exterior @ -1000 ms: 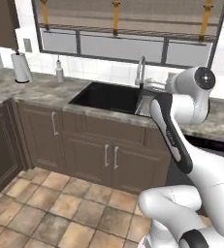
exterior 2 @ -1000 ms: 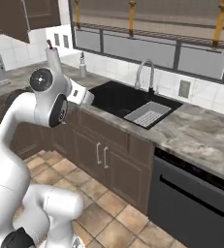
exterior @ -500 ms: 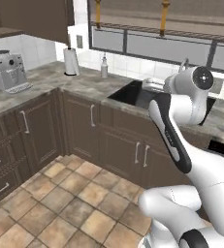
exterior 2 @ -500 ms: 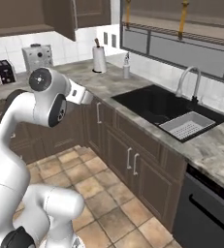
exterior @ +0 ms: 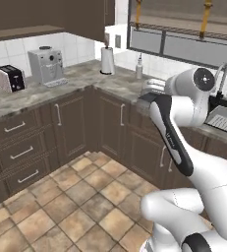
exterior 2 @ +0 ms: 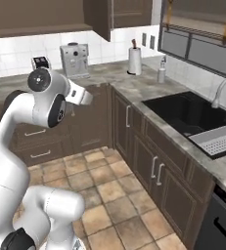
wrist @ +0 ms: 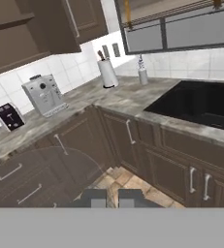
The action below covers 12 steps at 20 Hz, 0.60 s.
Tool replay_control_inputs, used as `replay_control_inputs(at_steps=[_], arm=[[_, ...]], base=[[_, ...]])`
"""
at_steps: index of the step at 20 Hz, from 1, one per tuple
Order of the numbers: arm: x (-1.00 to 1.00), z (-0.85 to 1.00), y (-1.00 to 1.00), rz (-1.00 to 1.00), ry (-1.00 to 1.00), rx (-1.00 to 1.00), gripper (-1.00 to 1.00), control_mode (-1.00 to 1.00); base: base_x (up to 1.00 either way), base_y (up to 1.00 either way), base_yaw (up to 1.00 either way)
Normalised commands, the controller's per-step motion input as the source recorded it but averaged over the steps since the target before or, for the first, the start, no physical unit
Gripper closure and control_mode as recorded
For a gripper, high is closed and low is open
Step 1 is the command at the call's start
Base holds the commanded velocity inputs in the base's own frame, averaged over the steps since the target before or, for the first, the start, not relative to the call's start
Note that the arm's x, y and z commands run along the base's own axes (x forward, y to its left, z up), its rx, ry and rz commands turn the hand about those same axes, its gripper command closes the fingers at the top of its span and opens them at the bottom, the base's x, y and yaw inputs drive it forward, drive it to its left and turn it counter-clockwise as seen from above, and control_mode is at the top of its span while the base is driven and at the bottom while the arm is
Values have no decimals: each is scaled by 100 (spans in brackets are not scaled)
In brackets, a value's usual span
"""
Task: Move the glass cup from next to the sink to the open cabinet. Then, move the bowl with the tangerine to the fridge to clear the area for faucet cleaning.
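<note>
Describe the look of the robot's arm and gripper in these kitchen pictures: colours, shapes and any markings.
The arm is made of smooth, rounded white segments joined by dark grey bands, with a round dark cap at one joint. The base views show no cables, but small lettering on one dark band. The gripper ends in two small, blocky, dark grey fingertips side by side.
</note>
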Motion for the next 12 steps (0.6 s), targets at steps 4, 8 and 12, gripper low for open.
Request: replay_control_inputs(at_steps=[4, 8, 12], arm=[[0, 0, 0, 0, 0, 0, 100, 100], [0, 0, 0, 0, 0, 0, 100, 100], [0, 0, 0, 0, 0, 0, 100, 100]], base=[[39, 0, 27], [63, -3, 20], [75, -14, 13]])
